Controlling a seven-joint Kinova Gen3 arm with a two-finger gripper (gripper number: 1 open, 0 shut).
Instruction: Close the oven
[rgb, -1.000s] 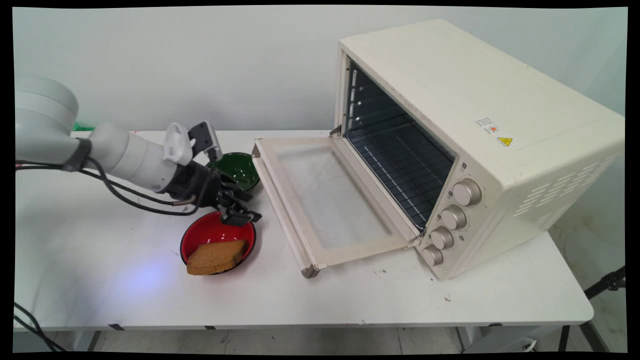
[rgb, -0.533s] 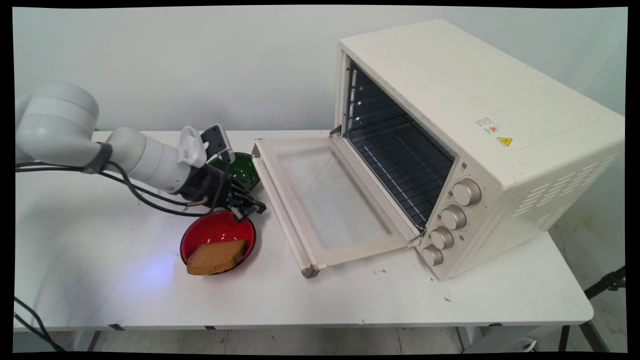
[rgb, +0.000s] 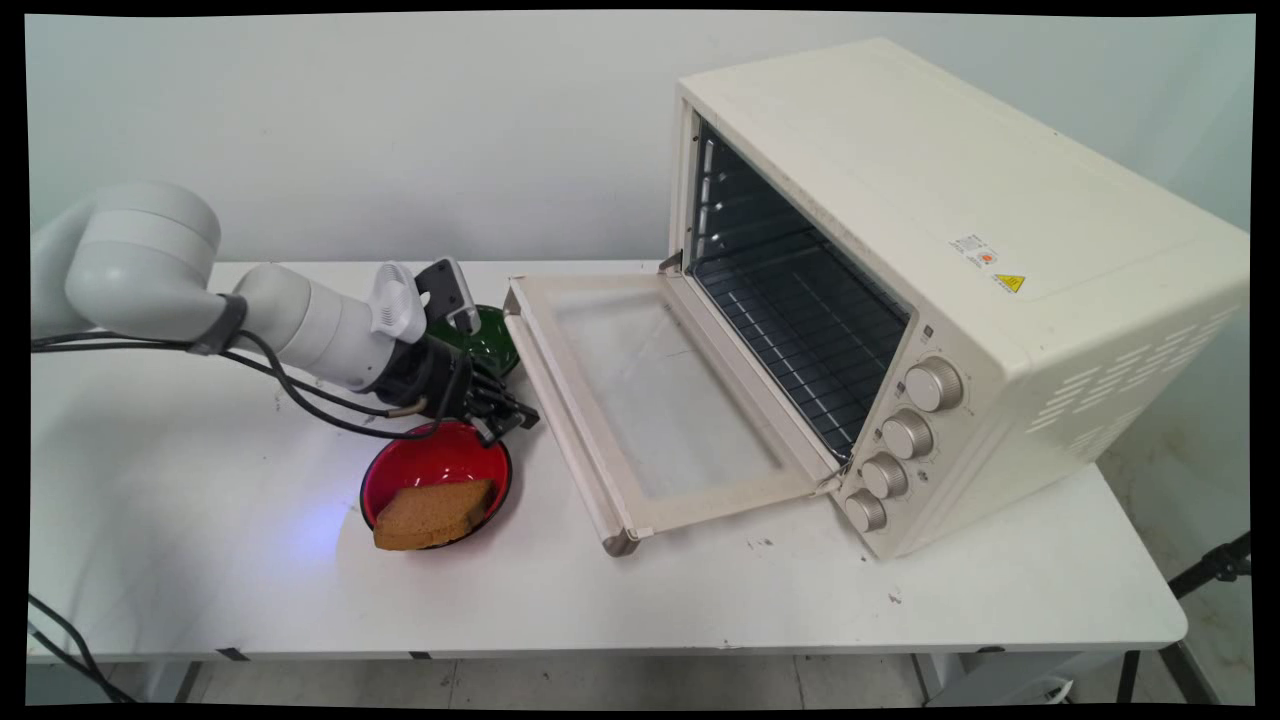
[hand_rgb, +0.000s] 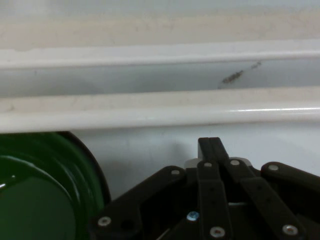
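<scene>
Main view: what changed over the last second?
The hand moved right, from over the red bowl's far rim toward the open oven door's handle edge, fingers together, holding nothing. Red bowl with its bread slice, green bowl and oven stayed put.

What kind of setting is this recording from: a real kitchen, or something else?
Probably a lab test bench staged as a kitchen, not a real one: a bare white table against a plain wall, one toaster oven with its door open, and a red bowl holding bread.
</scene>
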